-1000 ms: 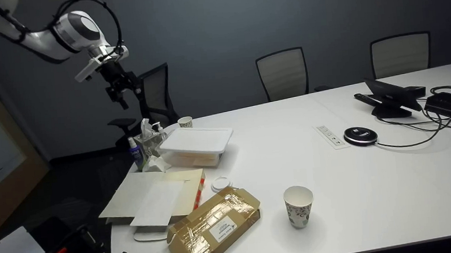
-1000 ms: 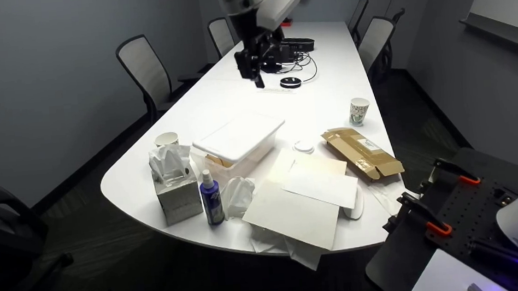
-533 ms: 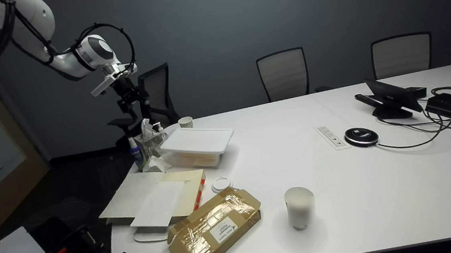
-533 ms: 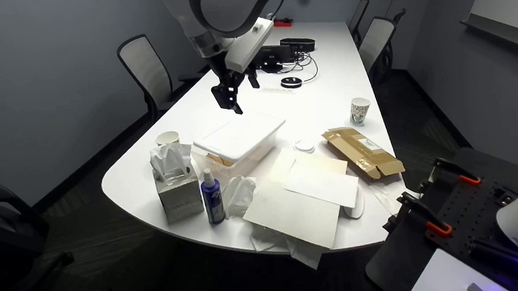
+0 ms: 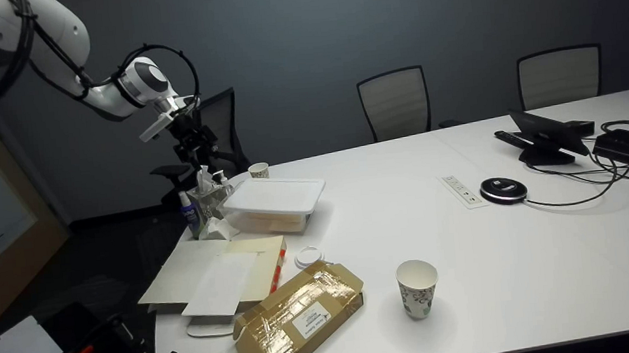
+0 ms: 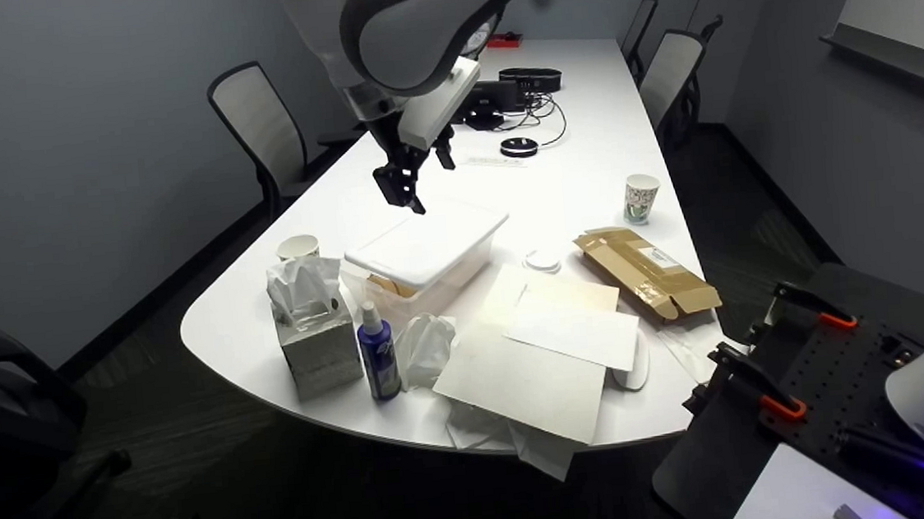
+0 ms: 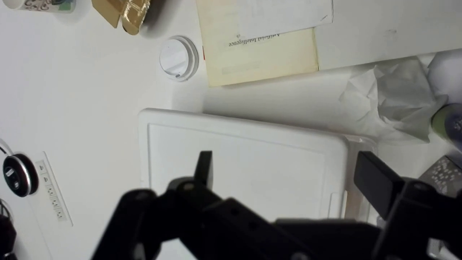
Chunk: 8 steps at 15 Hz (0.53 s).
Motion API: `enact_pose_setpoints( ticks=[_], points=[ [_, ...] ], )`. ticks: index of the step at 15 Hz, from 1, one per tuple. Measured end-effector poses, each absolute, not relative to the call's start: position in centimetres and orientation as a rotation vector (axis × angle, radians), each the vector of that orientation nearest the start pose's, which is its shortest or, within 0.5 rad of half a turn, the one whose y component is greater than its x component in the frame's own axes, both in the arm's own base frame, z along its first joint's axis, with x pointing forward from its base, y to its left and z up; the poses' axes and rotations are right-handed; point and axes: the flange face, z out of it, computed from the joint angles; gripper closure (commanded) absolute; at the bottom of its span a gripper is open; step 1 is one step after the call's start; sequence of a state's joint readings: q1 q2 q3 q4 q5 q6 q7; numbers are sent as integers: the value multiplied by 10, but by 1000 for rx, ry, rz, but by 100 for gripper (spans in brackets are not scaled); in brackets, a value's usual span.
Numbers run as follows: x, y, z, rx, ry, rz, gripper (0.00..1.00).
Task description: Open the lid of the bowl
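Over the last second the gripper (image 7: 288, 171) came down toward the lid (image 6: 430, 244), jaws wide apart, holding nothing. Lid unmoved, on the bowl (image 6: 463, 274), inward of the rounded end edge of the table (image 5: 383, 193). Judged: approach, lid removal not begun. Wrist view: gripper hides part of lid; whether it is snapped down, cannot tell.

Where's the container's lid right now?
In an exterior view, the lid is left of centre, on top of the see-through container, just right of the tissue box. In the wrist view, it spans the lower middle.
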State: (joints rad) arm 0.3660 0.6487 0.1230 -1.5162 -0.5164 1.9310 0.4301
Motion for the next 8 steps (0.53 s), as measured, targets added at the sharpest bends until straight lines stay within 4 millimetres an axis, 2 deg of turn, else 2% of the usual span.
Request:
enact_pose_setpoints(
  ticks=[4, 8],
  points=[
    [653, 273, 225, -3528, -534, 26, 0],
    [674, 272, 191, -3484, -604, 32, 0]
  ],
)
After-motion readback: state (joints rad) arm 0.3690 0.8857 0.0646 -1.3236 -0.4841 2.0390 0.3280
